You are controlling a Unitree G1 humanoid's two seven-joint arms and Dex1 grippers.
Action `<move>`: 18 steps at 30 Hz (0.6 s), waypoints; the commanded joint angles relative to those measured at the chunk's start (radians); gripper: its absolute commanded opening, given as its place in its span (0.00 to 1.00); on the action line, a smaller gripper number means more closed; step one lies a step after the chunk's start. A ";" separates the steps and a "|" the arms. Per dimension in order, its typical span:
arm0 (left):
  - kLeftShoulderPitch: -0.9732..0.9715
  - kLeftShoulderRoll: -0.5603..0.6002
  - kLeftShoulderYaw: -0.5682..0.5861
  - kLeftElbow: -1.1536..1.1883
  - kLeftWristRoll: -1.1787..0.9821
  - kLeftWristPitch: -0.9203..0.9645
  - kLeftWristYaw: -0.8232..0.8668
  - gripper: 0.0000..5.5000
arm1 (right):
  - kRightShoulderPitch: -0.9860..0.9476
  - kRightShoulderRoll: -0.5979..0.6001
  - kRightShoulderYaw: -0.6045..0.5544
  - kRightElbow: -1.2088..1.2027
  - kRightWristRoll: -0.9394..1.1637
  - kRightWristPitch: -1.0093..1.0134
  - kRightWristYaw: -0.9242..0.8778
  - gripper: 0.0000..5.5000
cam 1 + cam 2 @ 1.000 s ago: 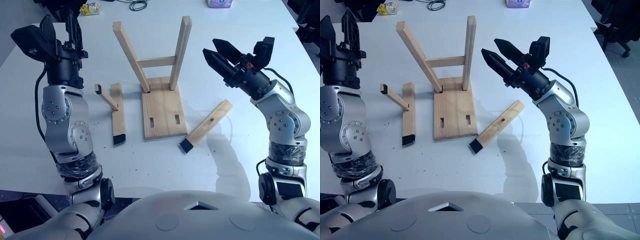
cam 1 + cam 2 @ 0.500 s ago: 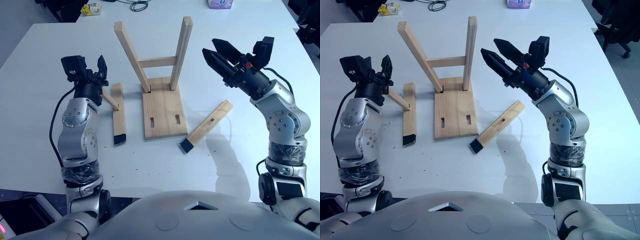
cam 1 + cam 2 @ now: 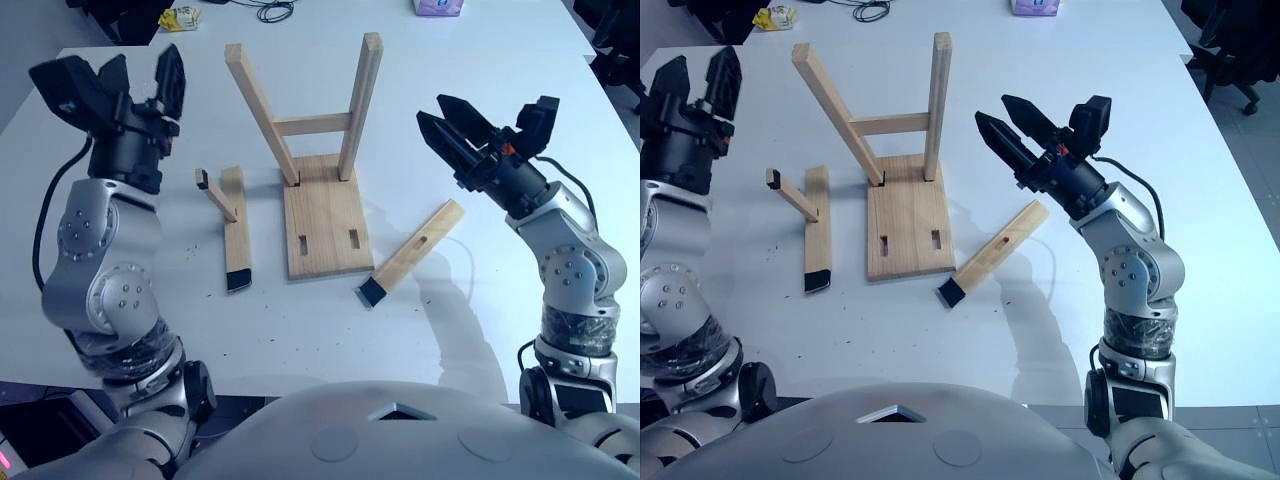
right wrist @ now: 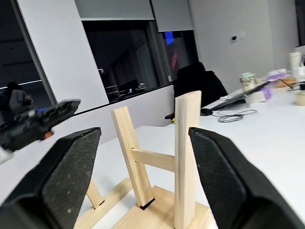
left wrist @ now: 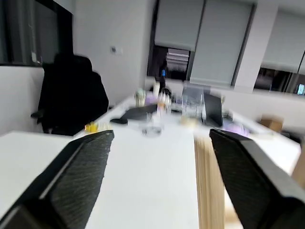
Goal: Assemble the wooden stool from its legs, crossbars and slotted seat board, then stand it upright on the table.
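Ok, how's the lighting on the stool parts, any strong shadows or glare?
Left eye view: soft, faint shadows beside the seat board and right-hand loose leg, toward the robot's right; no hard glare on the table. Right wrist view: upright legs evenly lit against dark windows.

The seat board lies between left leg and right leg.

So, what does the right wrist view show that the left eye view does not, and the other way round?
Only the right wrist view: the dark windows behind the table. Only the left eye view: the loose leg lying right of the seat board, and the board's two empty slots. Both: the two standing legs joined by a crossbar, the open left hand and the open right hand.
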 commanded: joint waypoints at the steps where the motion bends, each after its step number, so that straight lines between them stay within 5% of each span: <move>1: 0.114 0.034 0.003 -0.080 -0.023 0.118 0.006 0.73 | 0.095 0.010 -0.028 -0.080 0.016 -0.005 -0.051 0.62; 7: 0.181 0.023 0.063 -0.118 -0.058 0.295 0.054 0.73 | 0.157 0.037 -0.029 -0.128 0.019 -0.023 -0.101 0.62; 18: 0.215 -0.170 -0.031 -0.067 -0.017 0.571 0.149 0.73 | 0.066 0.007 -0.022 -0.079 0.036 0.003 -0.090 0.62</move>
